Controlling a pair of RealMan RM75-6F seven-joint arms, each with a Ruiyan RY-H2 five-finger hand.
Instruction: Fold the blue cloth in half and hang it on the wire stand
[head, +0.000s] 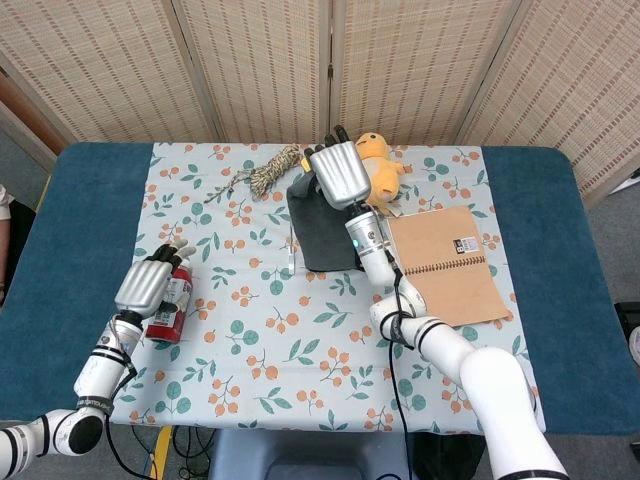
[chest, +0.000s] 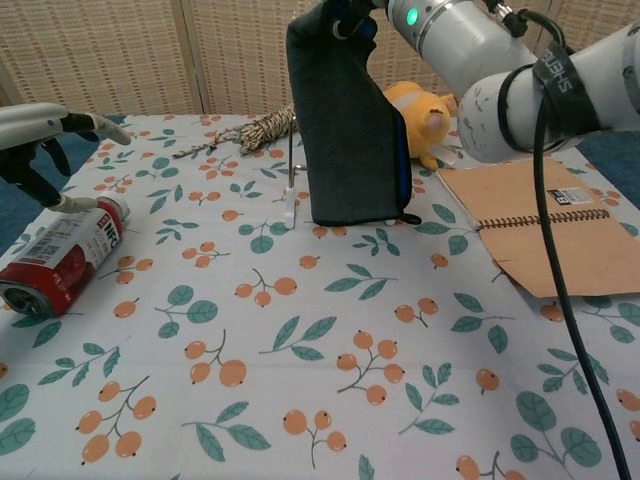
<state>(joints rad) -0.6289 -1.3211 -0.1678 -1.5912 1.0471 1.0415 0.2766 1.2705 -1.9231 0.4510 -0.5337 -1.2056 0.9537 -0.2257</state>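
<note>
The folded cloth (head: 322, 232) (chest: 350, 140) looks dark grey with a blue edge and hangs upright from my right hand (head: 339, 173), which grips its top above the table's far middle. Its lower edge touches the tablecloth. The thin wire stand's left end rises on a small white foot just left of the cloth, with the rest hidden behind it. My left hand (head: 150, 280) (chest: 45, 120) hovers with fingers spread over a red can at the left side, holding nothing.
A red can (chest: 58, 256) lies on its side at the left. A coil of rope (head: 268, 171) lies at the back. A yellow plush toy (chest: 425, 115) sits behind the cloth, and a brown spiral notebook (head: 454, 262) lies at the right.
</note>
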